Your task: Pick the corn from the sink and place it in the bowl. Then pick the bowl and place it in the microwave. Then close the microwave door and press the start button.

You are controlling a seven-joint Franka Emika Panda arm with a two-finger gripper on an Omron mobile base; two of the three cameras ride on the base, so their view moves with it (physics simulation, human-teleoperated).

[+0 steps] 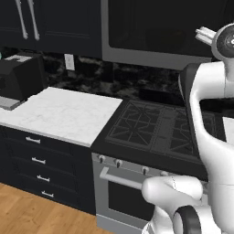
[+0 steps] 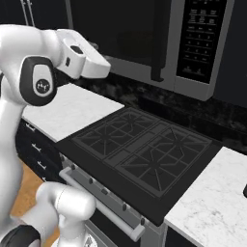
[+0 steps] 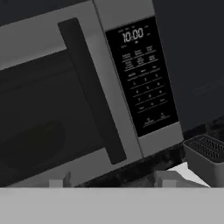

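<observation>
The tool (image 3: 112, 180) faces the microwave (image 2: 144, 43) above the stove (image 2: 140, 154), its finger tips (image 3: 60, 180) spread apart with nothing between them. The microwave door (image 3: 39, 109) sits shut; beside its dark handle (image 3: 92, 92) is the button strip (image 3: 142, 76)

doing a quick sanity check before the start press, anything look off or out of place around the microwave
Nothing stands out. The microwave door sits shut and flush in its frame, the button strip shows 10:00, and the stove below is bare.
</observation>
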